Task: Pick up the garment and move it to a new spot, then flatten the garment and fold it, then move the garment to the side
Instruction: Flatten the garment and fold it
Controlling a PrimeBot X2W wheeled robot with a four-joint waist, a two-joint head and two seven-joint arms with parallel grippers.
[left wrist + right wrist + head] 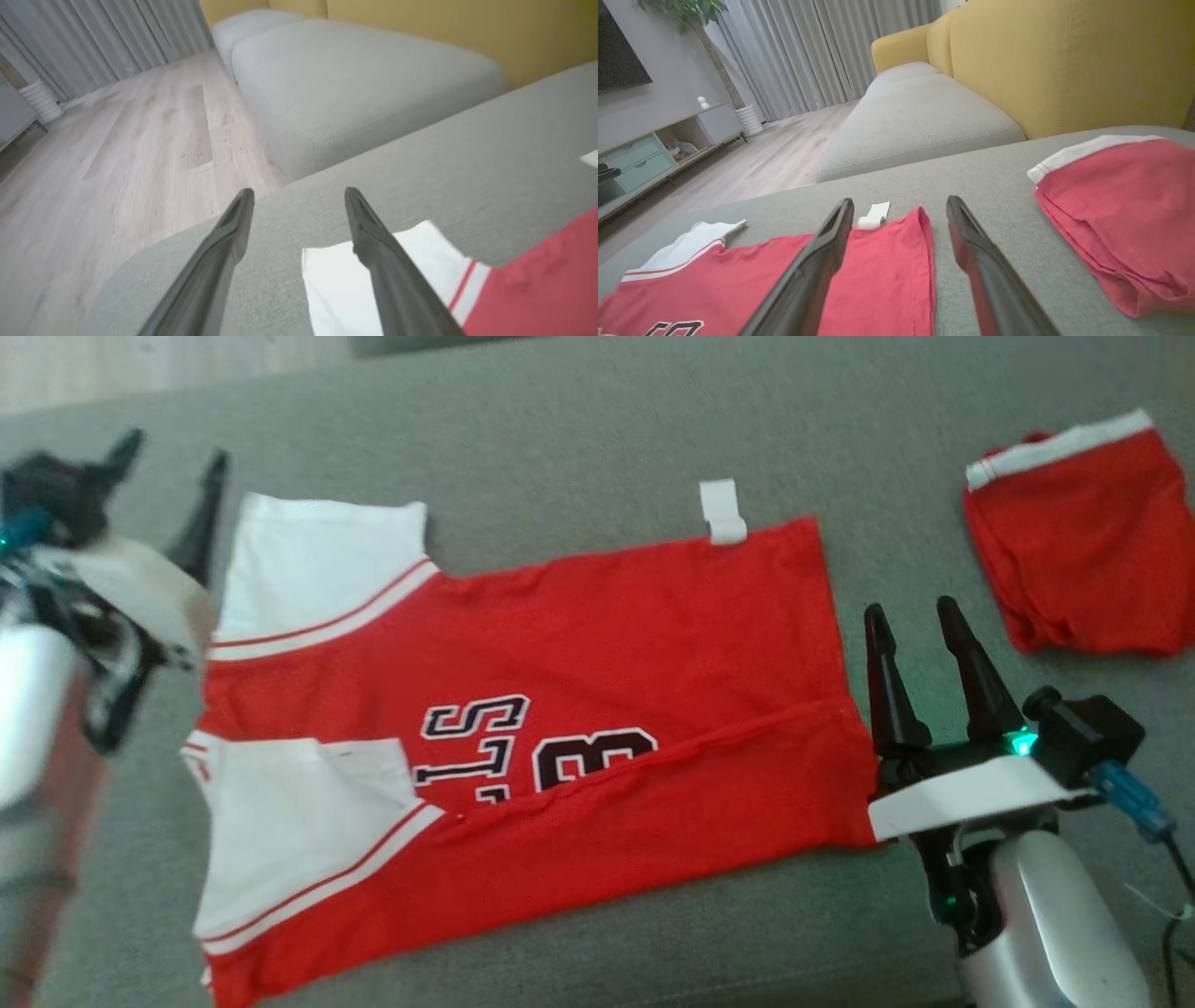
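As fold half-hides jersey (597, 616) lettering (537, 751) | blurred left end effector (175, 448), right end effector (910, 609): released

Red jersey (597, 616), white red-striped sleeves (313, 560)

**Three Cameras, One Grey Cushion**

The head camera looks steeply down on the grey cushion (597, 420), with the red jersey (560, 644) at centre and the folded red garment (1083, 541) at 2 o'clock. The left wrist camera sits low and close over the cushion's edge, facing the wooden floor (117, 154) at 10 o'clock. With the head view it shares the jersey's white sleeve (327, 289). The right wrist camera, equally low, faces the yellow sofa back (1064, 60) at 1 o'clock, sharing both red pieces.
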